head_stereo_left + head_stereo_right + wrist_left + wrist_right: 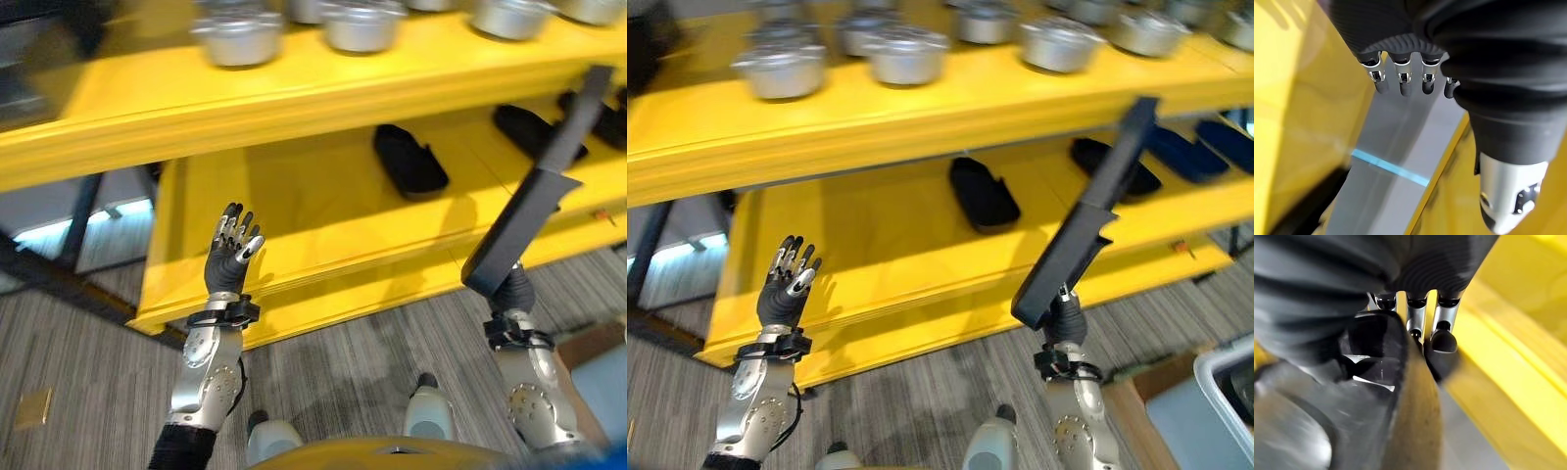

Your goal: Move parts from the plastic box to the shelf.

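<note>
My right hand is shut on the lower end of a long black part, which it holds slanting up in front of the lower yellow shelf. In the right wrist view its fingers curl round the dark part. Over to the left, my left hand is raised before the same shelf's front edge, open and holding nothing, and its fingers are spread. Two black parts lie on the lower shelf. The plastic box shows at the lower right.
The upper yellow shelf carries several silver pots and overhangs the lower one. Two further dark parts lie at the lower shelf's right end. Grey carpet floor runs under the shelf, with a dark frame leg at left.
</note>
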